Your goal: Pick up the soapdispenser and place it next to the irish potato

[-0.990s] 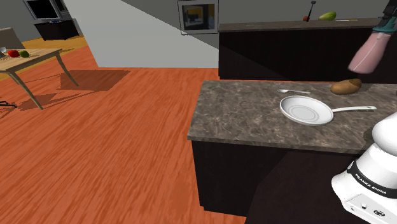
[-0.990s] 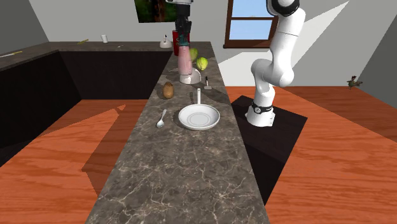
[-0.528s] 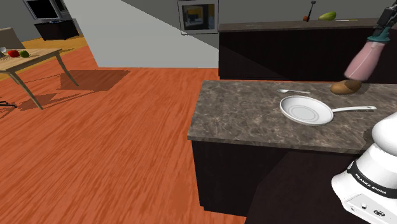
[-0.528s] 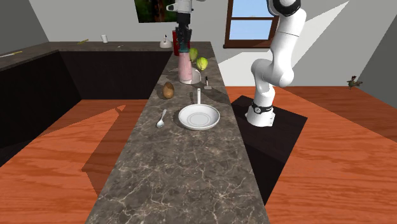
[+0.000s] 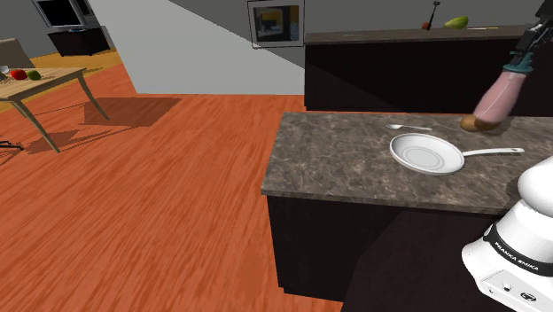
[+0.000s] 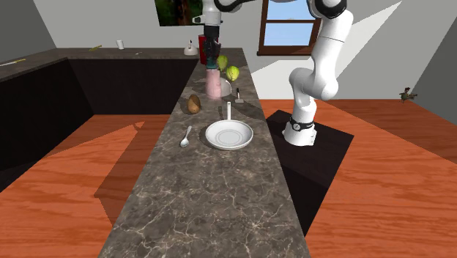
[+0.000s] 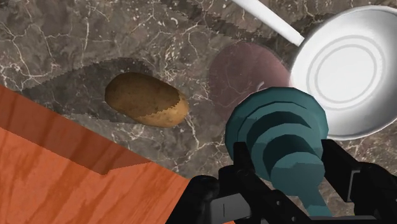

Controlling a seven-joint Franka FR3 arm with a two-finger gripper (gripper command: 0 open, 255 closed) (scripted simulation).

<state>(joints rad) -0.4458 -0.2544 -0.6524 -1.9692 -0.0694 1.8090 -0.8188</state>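
Note:
The soap dispenser (image 5: 494, 97), a pink bottle with a teal pump top (image 7: 277, 137), hangs tilted in my gripper (image 7: 286, 173), which is shut on the pump neck. In the second exterior view the gripper (image 6: 213, 53) comes straight down onto the dispenser (image 6: 213, 84). The bottle's base is low over the stone counter (image 5: 346, 159); whether it touches I cannot tell. The brown potato (image 7: 146, 100) lies on the counter just beside the bottle's base. In the shoulder view the potato (image 5: 468, 124) is partly hidden behind the bottle. From the second exterior view the potato (image 6: 193, 104) is just left of the bottle.
A white pan (image 5: 427, 156) sits on the counter close to the bottle, its handle (image 7: 267, 19) running past the base. A white spoon (image 6: 186, 136) lies left of the pan. Green fruit (image 6: 232, 72) stands behind the dispenser. The counter edge (image 7: 95, 159) drops to the wood floor near the potato.
My gripper has carried the dispenser down and toward the shoulder view's left, closer to the counter and the potato, which it now partly covers there.

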